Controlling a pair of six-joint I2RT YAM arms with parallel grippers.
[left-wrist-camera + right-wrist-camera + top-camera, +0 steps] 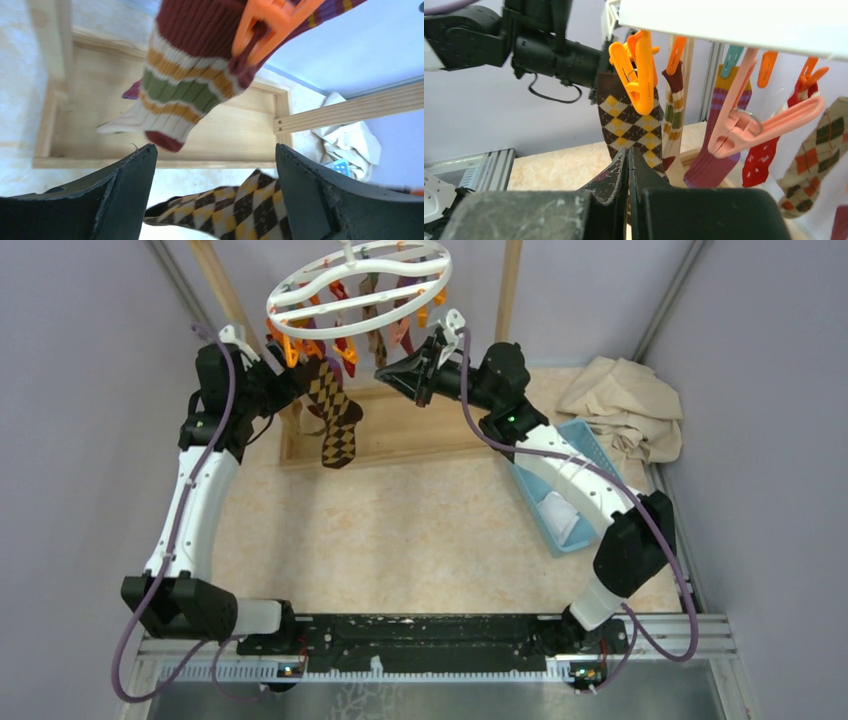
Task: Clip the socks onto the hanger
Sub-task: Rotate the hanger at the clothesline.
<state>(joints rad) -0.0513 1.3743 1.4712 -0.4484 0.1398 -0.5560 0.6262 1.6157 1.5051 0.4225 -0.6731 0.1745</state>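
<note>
The white ring hanger [358, 285] hangs at the top centre with several socks on its orange pegs. A brown-diamond sock [335, 415] hangs from an orange peg [639, 75] at the ring's left side. My left gripper [285, 380] is open beside that sock's top; in the left wrist view the sock [240, 207] lies between and below the fingers [125, 190]. A striped red, orange and green sock [185, 85] is clipped in an orange peg [270, 25] above it. My right gripper [385, 372] is shut and empty, its tips [629, 152] just in front of the diamond sock [626, 122].
A pink peg [754, 125], a purple sock [711, 150] and a red sock [764, 155] hang right of my right gripper. A wooden frame base [400, 430] and poles [510, 290] stand under the hanger. A blue basket [565, 490] and a beige cloth [625, 405] lie at the right.
</note>
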